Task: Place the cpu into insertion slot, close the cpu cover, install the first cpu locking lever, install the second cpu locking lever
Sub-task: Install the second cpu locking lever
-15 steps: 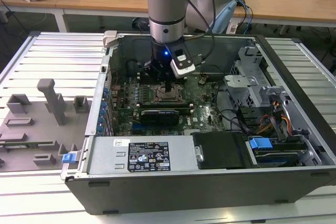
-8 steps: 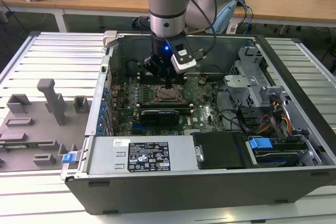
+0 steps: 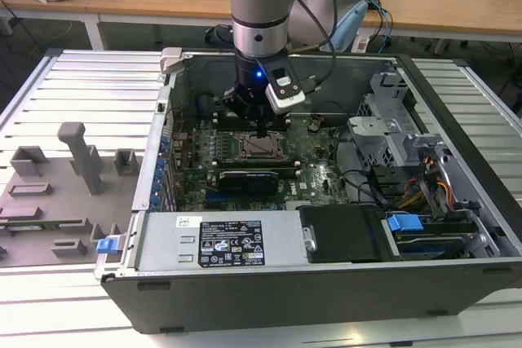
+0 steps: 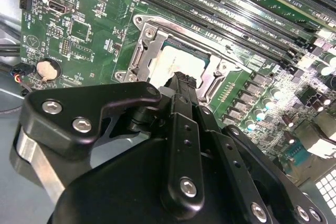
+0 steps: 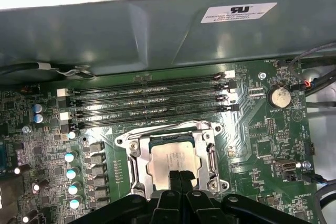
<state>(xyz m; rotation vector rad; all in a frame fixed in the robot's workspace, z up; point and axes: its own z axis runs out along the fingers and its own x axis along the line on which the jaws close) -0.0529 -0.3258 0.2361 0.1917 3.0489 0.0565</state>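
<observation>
**Closed gripper low over the seated cpu**

Inside an open computer case (image 3: 326, 291) lying on its side on a slatted metal table (image 3: 90, 87). Arm reaching down into the case from above, with the gripper (image 3: 259, 132) poised over the insertion slot (image 3: 263, 147) of the green motherboard (image 3: 322, 173).

Fingers pressed together, nothing held between them, as seen in both wrist views: gripper (image 5: 180, 178) tips meeting just at the near edge of the cpu (image 5: 172, 160); in the second wrist view, gripper (image 4: 181, 81) tips just over the cpu (image 4: 176, 62). Contact with the chip: cannot be told.

Cpu lying flat in the insertion slot (image 5: 137, 172), silvery-tan top showing through the window of the cpu cover (image 5: 197, 136), which lies down over the socket as a metal frame around the chip. In the second wrist view, cpu cover (image 4: 148, 52) likewise flat around the chip.

Beside the socket, four long black memory slots (image 5: 152, 100) running parallel. Round coin battery (image 5: 279, 97) further along the board. Grey fixture blocks (image 3: 77, 152) on the table at the exterior view's left.
</observation>
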